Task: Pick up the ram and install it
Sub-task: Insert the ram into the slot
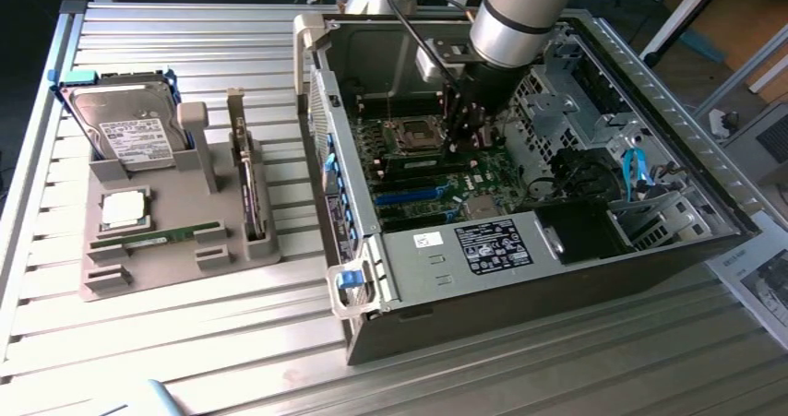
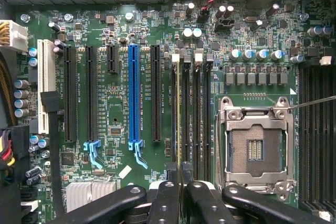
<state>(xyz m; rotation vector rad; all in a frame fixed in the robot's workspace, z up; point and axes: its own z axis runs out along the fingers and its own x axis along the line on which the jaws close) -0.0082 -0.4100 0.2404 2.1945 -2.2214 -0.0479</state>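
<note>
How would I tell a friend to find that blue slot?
Inside the open computer case lies the green motherboard. In its row of long expansion slots, the blue slot is the only blue one: black slots flank it and a white slot ends the row.

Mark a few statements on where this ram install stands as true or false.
1. The gripper reaches inside the open computer case. True.
2. The gripper is shut on the ram, which is seen edge-on over the motherboard. True.
3. The processor socket holds a chip. False: it is empty, and the processor lies in the grey tray.
4. The hard drive is mounted in the case. False: it stands in the tray.
</note>
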